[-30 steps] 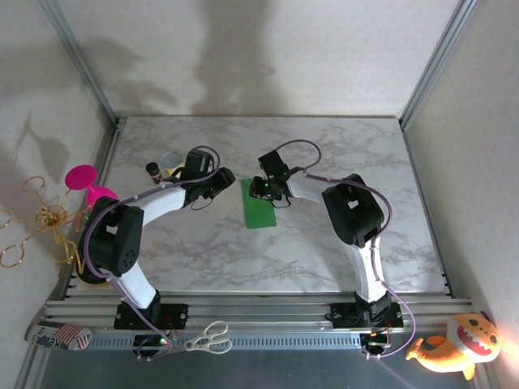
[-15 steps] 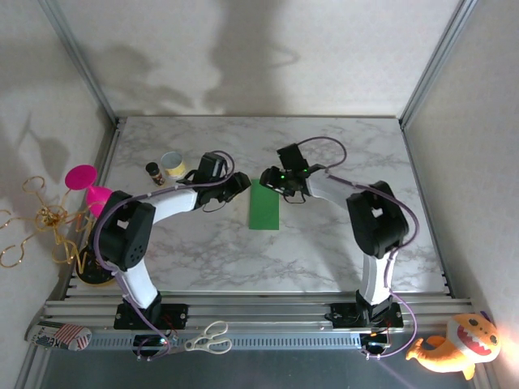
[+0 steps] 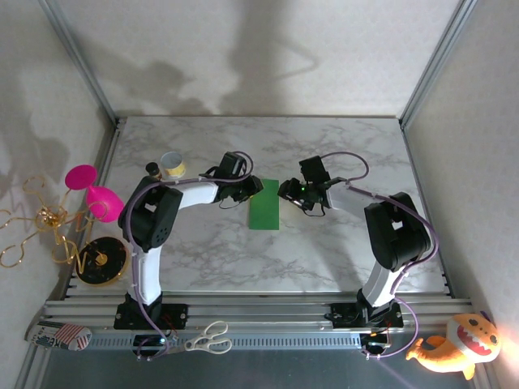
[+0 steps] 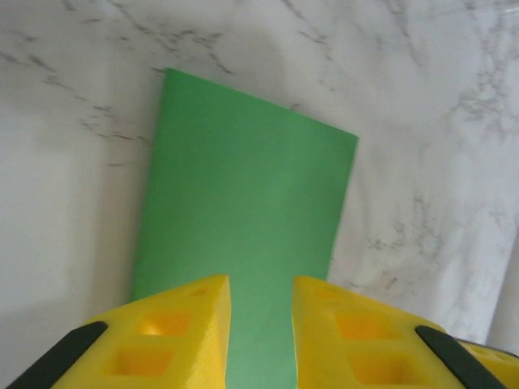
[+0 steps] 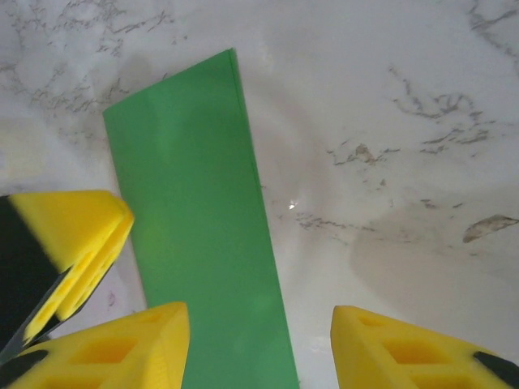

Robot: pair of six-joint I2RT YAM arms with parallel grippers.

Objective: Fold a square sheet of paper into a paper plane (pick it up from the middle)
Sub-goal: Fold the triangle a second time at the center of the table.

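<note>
Green paper sheet [image 3: 265, 205] lies flat on the marble table [image 3: 324, 259], mid-table and slightly toward the far side. It is folded to a narrow rectangle, with the long axis running near to far. In the right wrist view a thin doubled edge shows along one long side.

Left gripper [image 3: 252, 188] sits at the sheet's left long edge near the far end. From the left wrist camera its yellow fingers [image 4: 174, 324] are parted by a narrow slot and green shows through it. The paper sheet [image 4: 243, 211] runs on beyond the tips, flat on the marble. Jaws are released, with nothing pinched between them. I cannot tell whether the tips touch the paper.

Right gripper [image 3: 285, 190] sits at the sheet's right long edge, facing the left one across the strip. From its own camera the fingers [image 5: 405, 348] stand wide apart. One pad is over the green and the other over bare marble, so the sheet's long edge falls between them. It is released and holds nothing. A yellow-and-black finger [image 5: 73, 235] of the left gripper shows at the sheet's opposite edge.

Off to the side:
- a small tin [image 3: 172, 164] and a dark bottle [image 3: 152, 169] stand at far left on the table
- scissors [image 3: 209, 338] lie on the front rail
- an orange plush toy [image 3: 454, 344] sits at the near right corner
</note>
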